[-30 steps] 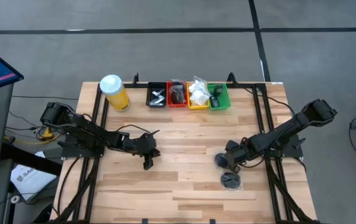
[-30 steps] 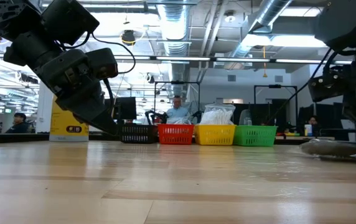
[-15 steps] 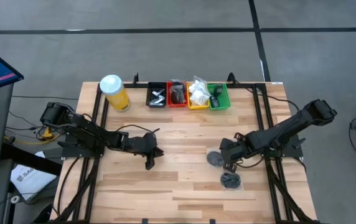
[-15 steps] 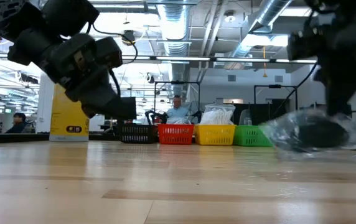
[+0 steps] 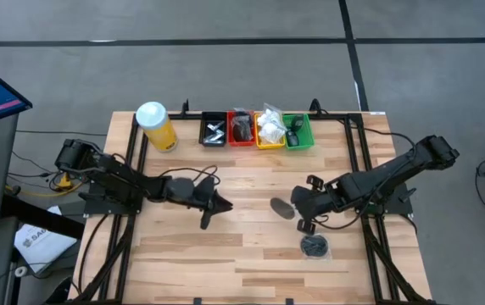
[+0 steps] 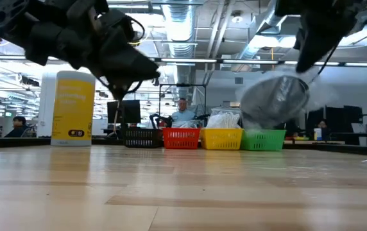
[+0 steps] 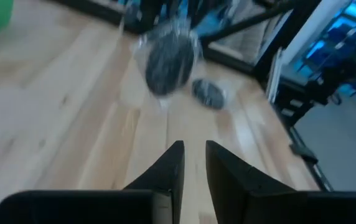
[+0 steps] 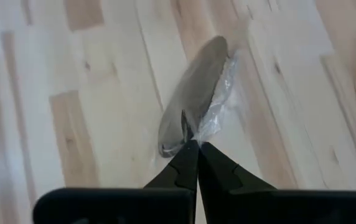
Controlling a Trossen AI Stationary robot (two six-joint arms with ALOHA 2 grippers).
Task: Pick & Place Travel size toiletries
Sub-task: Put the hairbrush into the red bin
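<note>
Table (image 5: 251, 254) is bare light wood with a dark frame around it. Left arm (image 5: 124, 182) reaches in from the left edge, right arm (image 5: 387, 175) from the right edge; both tips sit near mid-table, well apart from each other. Yellow canister (image 5: 156, 125) with white lid stands at the far left corner, clear of both arms. Beside it along the far edge is a row of four trays touching side to side: black (image 5: 214, 130) with silver tubes, red (image 5: 242, 130) with dark items, yellow (image 5: 269, 130) with white sachets, green (image 5: 299, 133) with black cases. Right gripper (image 8: 193, 147) is clenched on the clear wrap of a black disc (image 5: 282, 208), pinching its edge; in the low view the disc (image 6: 275, 102) hangs tilted, lifted off the wood, in front of the green tray. It's right of centre, nothing between it and the trays. Second wrapped disc (image 5: 314, 246) lies flat on the table near the front, just beside the right gripper, untouched. Left gripper (image 7: 192, 155) hovers left of centre with nothing in it, fingers (image 7: 169, 169) nearly together with a narrow gap; its wrist view looks across the wood at both discs. People sit at desks in the room behind the table.
</note>
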